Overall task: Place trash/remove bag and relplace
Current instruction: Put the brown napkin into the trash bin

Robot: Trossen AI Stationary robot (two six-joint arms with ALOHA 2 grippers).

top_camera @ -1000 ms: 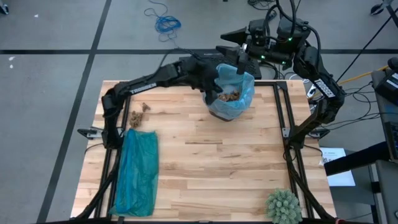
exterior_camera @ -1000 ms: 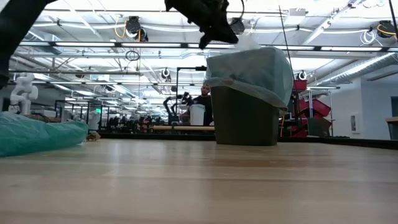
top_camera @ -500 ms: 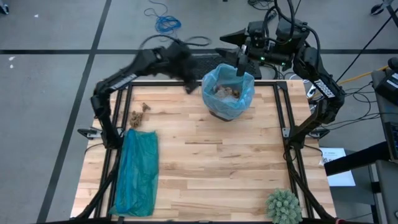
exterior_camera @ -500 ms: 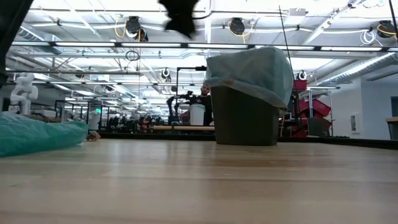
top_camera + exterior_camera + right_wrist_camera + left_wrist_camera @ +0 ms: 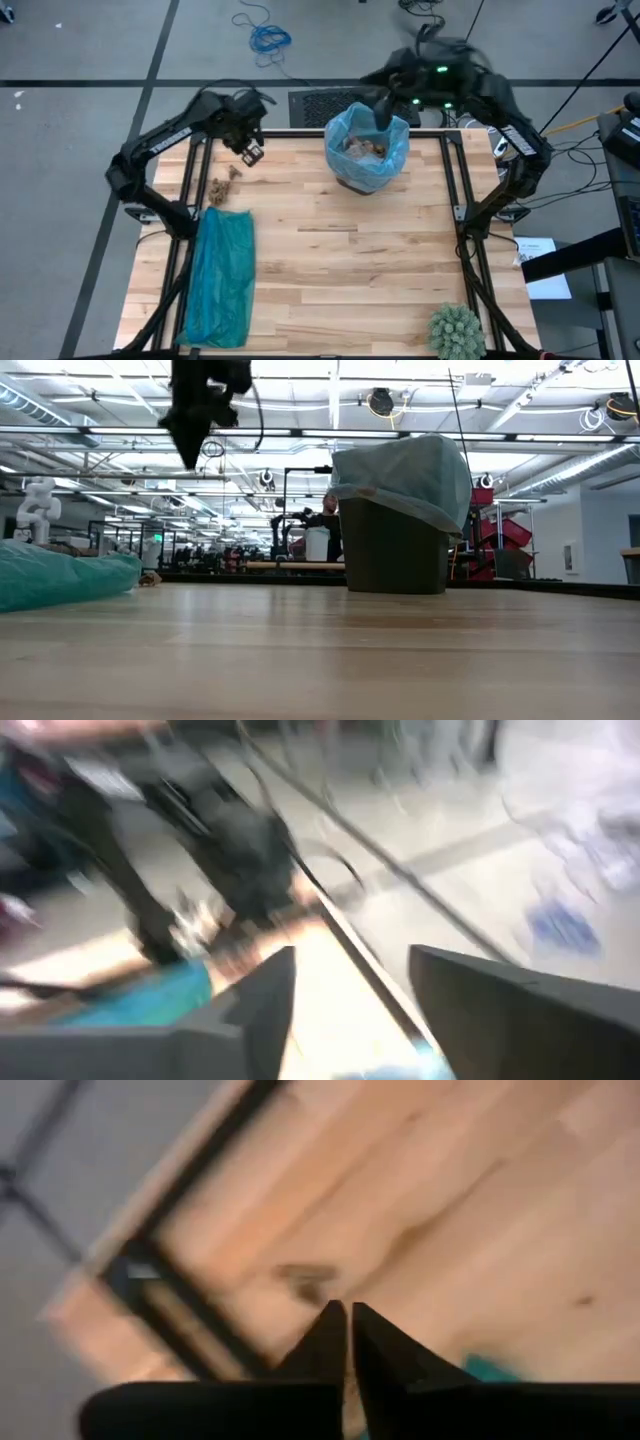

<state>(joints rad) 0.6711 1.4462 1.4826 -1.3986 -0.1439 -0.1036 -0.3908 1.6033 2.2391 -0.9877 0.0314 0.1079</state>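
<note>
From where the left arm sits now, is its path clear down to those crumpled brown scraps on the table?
Probably yes. The left gripper, jaws shut, hangs well above the table, beyond and to the right of the crumpled brown paper scraps; only bare wooden table lies between, and the teal-green plastic bag lies beside them.

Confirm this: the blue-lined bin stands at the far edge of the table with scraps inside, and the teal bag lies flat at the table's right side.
Not quite. The teal bag lies flat at the table's left side, not the right, as the high view shows. The rest holds: the bin with its blue liner stands at the far edge with scraps inside.
</note>
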